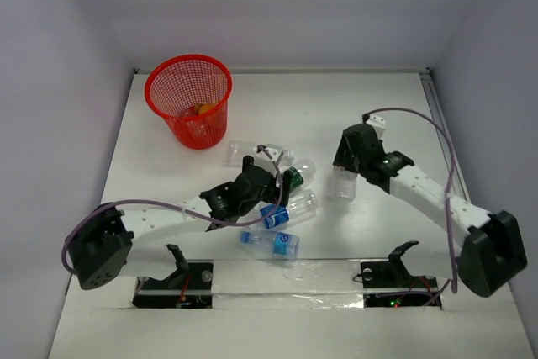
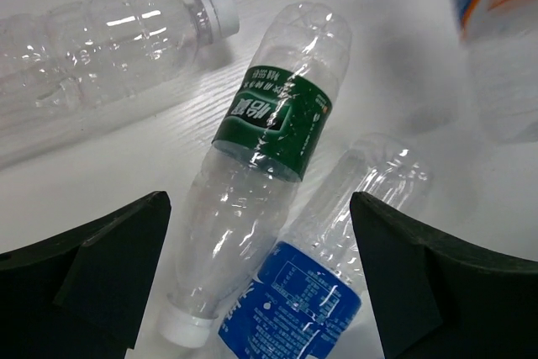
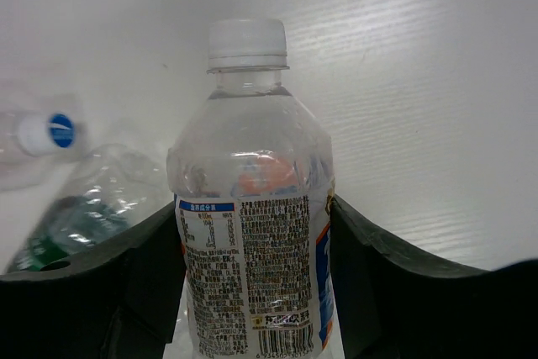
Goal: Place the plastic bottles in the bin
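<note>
Top view: red mesh bin (image 1: 189, 98) stands far-left on the table (image 1: 378, 107), w/ an orange object (image 1: 203, 109) inside, too small to ID. L gripper (image 1: 277, 179) hangs over a cluster of bottles lying near table centre. The unlabelled bottle (image 1: 242, 151) is on the far side and the green-label bottle (image 1: 301, 171) is just beside the fingers. The blue-label bottle (image 1: 298, 208) lies nearer the bases, and a 2nd blue-label bottle (image 1: 273, 243) is closest to the front edge. R gripper (image 1: 343, 171) is at a white-label bottle (image 1: 343, 186) on its side, right of the cluster & apart from it. All these bottles except the unlabelled one are well apart from the bin.

L wrist view: L fingers (image 2: 109, 283) are spread wide, released, gripping nothing. The green-label bottle lies on the table between them, cap toward the camera, touching the blue-label bottle on its right. The unlabelled bottle is upper left, white cap on.

R wrist view: R fingers (image 3: 395, 292) sit on both sides of the white-label bottle, pads against its sides, grasping it. The bottle is on its side, cap on.
</note>
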